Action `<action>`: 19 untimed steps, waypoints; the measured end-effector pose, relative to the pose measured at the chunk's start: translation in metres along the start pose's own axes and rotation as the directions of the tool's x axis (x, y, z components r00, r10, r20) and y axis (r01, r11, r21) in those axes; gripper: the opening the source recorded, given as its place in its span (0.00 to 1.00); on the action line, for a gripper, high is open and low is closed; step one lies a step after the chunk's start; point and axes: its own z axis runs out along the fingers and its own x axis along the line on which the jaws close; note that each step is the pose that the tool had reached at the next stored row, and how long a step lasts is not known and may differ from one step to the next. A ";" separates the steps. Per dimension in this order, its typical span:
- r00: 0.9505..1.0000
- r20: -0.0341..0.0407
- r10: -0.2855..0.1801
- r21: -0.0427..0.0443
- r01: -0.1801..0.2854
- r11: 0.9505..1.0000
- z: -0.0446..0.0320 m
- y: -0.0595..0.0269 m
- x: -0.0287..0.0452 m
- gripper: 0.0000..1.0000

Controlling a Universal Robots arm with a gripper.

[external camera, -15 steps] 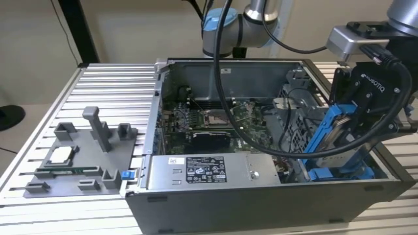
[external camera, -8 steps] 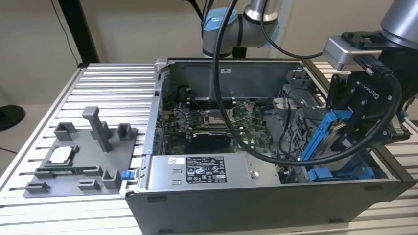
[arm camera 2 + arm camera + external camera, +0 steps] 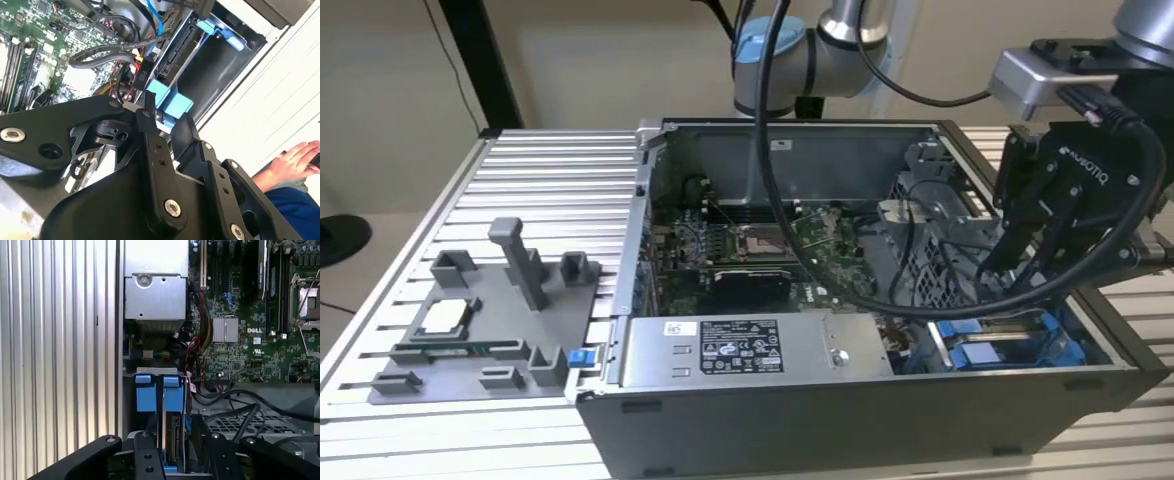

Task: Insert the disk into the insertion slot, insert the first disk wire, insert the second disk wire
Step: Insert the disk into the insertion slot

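The disk (image 3: 173, 420) stands edge-on in its blue carrier (image 3: 160, 390), down in the insertion slot (image 3: 220, 70) at the front corner of the open computer case (image 3: 854, 420) on the exterior view's right. My black gripper (image 3: 1021, 275) hangs just above that corner. In both wrist views its fingers (image 3: 186, 127) stand apart on either side of the carrier's blue tab (image 3: 169, 102), so the gripper (image 3: 171, 437) is open. I cannot tell whether a finger touches the tab. A black connector (image 3: 141, 75) on red, yellow and black wires lies loose beside the disk's connector edge (image 3: 177, 50).
A silver power-supply box (image 3: 734, 350) sits along the case's front. The motherboard (image 3: 761, 240) and a perforated grey cage (image 3: 927, 270) lie behind the bay. A grey fixture (image 3: 480, 320) rests on the ribbed table at the exterior view's left. A person's hand (image 3: 292, 160) is outside the case.
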 end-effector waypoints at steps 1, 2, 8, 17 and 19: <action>1.000 0.001 0.000 0.000 0.000 1.000 -0.0028 0.0001 0.0000 1.00; 1.000 0.001 0.000 0.000 0.000 1.000 -0.0031 0.0001 0.0000 1.00; 1.000 0.002 0.000 0.005 0.000 1.000 -0.0038 -0.0005 -0.0029 1.00; 1.000 0.003 -0.003 0.039 0.003 0.999 -0.0037 -0.0028 -0.0139 1.00; 1.000 0.003 -0.004 0.041 0.004 0.999 -0.0032 -0.0030 -0.0170 1.00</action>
